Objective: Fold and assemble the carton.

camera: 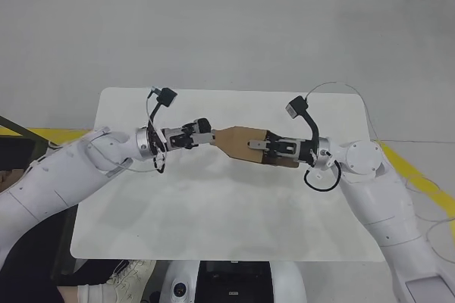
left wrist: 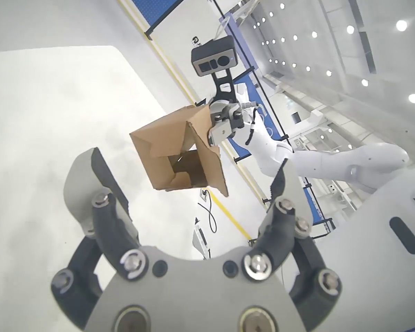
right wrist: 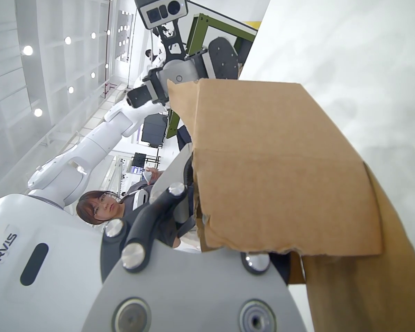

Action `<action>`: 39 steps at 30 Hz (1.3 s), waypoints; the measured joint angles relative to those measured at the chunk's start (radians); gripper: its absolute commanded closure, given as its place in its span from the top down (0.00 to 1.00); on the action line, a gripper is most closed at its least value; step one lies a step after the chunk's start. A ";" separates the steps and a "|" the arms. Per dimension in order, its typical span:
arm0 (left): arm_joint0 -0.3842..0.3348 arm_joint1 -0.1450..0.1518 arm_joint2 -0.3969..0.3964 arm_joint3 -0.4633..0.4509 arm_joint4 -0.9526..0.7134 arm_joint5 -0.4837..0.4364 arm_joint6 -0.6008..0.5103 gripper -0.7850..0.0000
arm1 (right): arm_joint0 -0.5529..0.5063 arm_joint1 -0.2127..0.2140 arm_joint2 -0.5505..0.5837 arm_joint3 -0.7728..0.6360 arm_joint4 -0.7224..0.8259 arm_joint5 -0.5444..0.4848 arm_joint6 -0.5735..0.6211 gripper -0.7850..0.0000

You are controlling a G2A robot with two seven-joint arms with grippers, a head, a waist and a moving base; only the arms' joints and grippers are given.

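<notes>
Right gripper (camera: pixel 259 145) is clamped on the wall at one end of the brown cardboard carton (camera: pixel 236 141), holding it lengthwise in the air above the white desk (camera: pixel 212 220), over the middle of the desk's far half. Facing it from the other side, the left gripper (camera: pixel 205 136) sits just beside the carton's opposite end, its fingers (left wrist: pixel 100 174) spread wide apart with nothing held between them. That near end of the carton is open towards the left gripper, with its short flaps partly folded inward and one long flap sticking out.
</notes>
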 measured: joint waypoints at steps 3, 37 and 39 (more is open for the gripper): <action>0.006 -0.012 -0.015 0.012 0.023 0.034 -0.023 1.00 | -0.001 0.001 0.000 -0.004 0.001 0.001 0.002 0.00; 0.151 -0.094 -0.182 0.101 0.031 0.045 -0.184 1.00 | -0.006 0.008 0.009 -0.018 0.107 -0.035 0.076 0.00; 0.156 -0.099 -0.185 0.098 0.036 0.037 -0.206 1.00 | -0.005 0.008 0.007 -0.017 0.108 -0.035 0.076 0.00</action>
